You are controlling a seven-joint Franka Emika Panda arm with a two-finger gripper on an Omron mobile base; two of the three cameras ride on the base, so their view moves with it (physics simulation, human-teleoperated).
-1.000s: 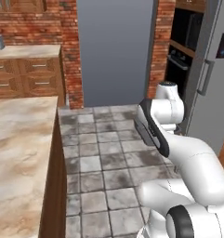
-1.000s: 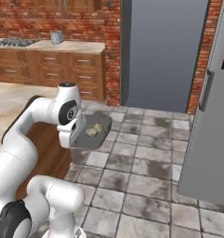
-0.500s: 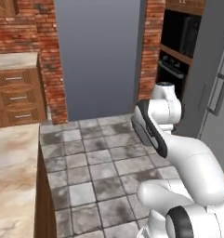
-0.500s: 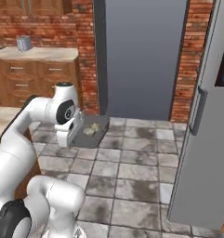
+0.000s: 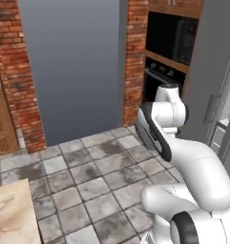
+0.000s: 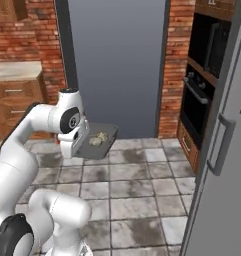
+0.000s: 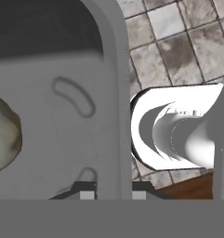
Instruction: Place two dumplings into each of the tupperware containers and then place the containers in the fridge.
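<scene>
My gripper is shut on the rim of the smaller dark grey tupperware container and holds it level above the tiled floor. Two beige dumplings lie inside it. The left base view has the container edge-on beside the hand. In the hand view my gripper pinches the container's raised rim, with one dumpling at the left edge. The fridge stands at the right with its grey handled door; its white interior shows past the door edge.
A tall flat grey panel stands straight ahead between brick walls. A black oven set in wood sits right of it. A marble counter corner is at lower left, wooden cabinets at far left.
The whole picture has slid left as the base moves, so the grey panel, oven and fridge door now lie nearer. The container with its dumplings stays held in the same way.
</scene>
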